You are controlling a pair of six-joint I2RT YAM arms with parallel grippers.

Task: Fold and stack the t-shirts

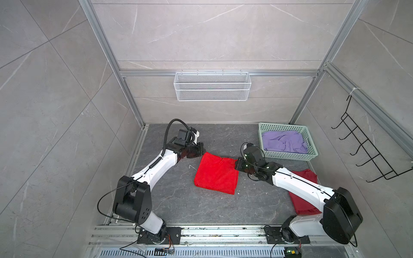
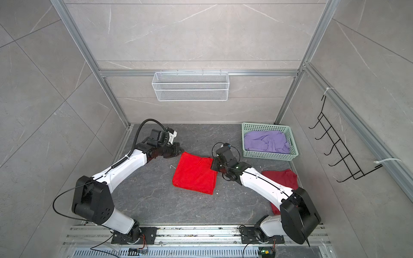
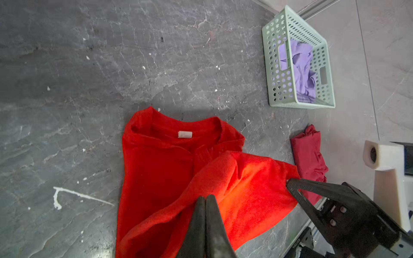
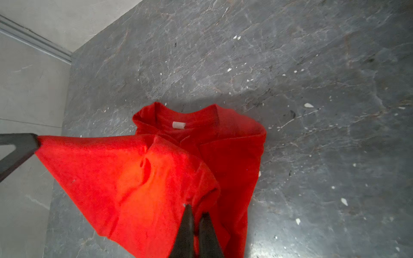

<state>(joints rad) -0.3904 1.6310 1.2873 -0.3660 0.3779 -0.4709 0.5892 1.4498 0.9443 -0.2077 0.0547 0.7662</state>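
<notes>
Closest to the front, the darker red shirt (image 1: 308, 176) lies on the tabletop (image 1: 178, 205), partly hidden by the right arm. Next comes the bright red shirt (image 1: 214, 176), in the middle of the tabletop. Its neck end, with the white label (image 3: 185, 134), lies flat. The left gripper (image 3: 206, 197) and the right gripper (image 4: 196, 210) each pinch a corner of its other end. Their jaws are shut tight on the cloth, and that edge is lifted high.

This looks like a fold. To do it well, both arms should lift together, pull the edge straight, and lay it so the corners match.

Each arm reaches from its base at the front, bends low, and points its jaws in at the shirt. Farthest back, the lavender shirt (image 1: 283, 141) sits bunched in the green basket (image 1: 290, 159).
</notes>
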